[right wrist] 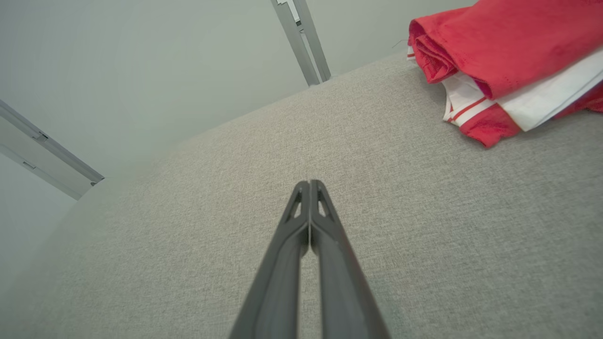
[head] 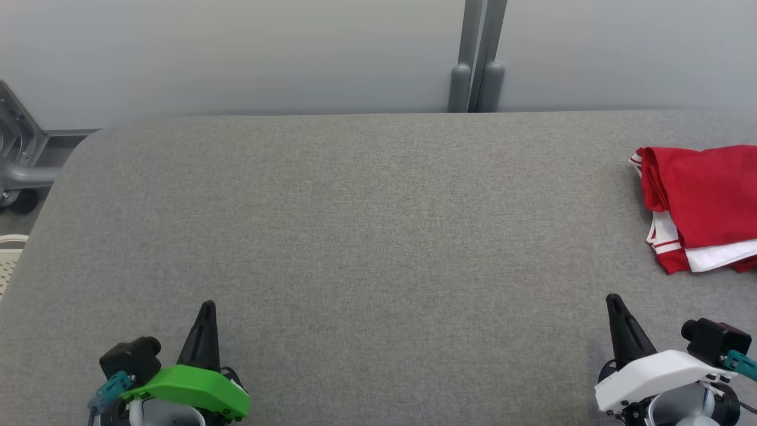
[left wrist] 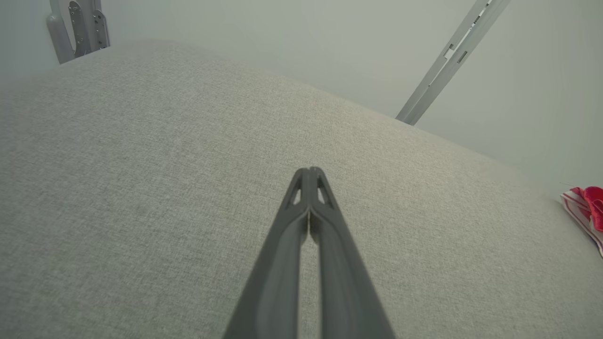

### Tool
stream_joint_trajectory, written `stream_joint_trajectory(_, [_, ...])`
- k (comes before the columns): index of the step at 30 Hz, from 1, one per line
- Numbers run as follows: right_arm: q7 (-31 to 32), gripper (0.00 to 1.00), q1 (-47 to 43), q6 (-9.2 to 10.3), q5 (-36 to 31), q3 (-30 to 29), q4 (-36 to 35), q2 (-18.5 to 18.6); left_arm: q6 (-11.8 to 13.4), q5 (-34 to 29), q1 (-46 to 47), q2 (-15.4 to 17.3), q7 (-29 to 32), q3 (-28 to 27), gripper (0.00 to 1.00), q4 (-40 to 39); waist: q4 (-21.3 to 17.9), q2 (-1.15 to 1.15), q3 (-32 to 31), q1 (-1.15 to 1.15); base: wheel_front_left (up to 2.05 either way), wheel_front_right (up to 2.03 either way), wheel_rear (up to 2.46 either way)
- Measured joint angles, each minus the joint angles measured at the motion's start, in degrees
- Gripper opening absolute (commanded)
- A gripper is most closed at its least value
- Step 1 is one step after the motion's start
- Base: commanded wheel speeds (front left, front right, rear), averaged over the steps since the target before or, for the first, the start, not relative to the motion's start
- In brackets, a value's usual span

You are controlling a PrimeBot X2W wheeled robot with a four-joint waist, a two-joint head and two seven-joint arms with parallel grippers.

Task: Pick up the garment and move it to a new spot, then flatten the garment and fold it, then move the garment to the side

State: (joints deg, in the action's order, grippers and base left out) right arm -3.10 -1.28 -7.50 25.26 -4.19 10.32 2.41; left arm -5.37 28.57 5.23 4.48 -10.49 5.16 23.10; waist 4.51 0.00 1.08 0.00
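The garment (head: 704, 207) is red with white stripes and trim. It lies folded at the right edge of the grey table (head: 355, 225), partly cut off by the head view's right border. The right wrist view has the garment (right wrist: 509, 56) at its upper right, and a corner of the garment (left wrist: 586, 209) peeks in at the right of the left wrist view. My left gripper (head: 207, 307) rests at the lower left, shut and holding nothing, its fingers (left wrist: 308, 172) pressed together. At the lower right my right gripper (head: 612, 300) is shut too, below and left of the garment, apart from it.
A grey wall with a vertical metal post (head: 476, 56) stands behind the table. A grey metal frame on a wheel (head: 18, 160) and a pale perforated object (head: 9, 260) sit off the table's left edge.
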Motion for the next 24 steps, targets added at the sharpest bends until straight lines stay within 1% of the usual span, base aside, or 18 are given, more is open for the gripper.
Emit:
stream_joint_trajectory(12, [1.27, 0.0, -1.1, 0.0, 11.48, -1.12, -1.68, 0.02, -0.23, 10.81, 0.01, -0.2, 2.93, -0.73, 0.0, -1.57, -0.48, 0.0, -0.11, 0.0, 0.0, 0.0, 0.0])
stream_joint_trajectory(24, [2.42, 0.0, -2.01, 0.01, 21.56, -2.22, -3.13, 0.04, -0.67, 19.93, 0.03, -0.36, 5.44, -1.29, 0.0, -2.85, -0.97, 0.0, -0.23, 0.01, 0.0, 0.0, 0.0])
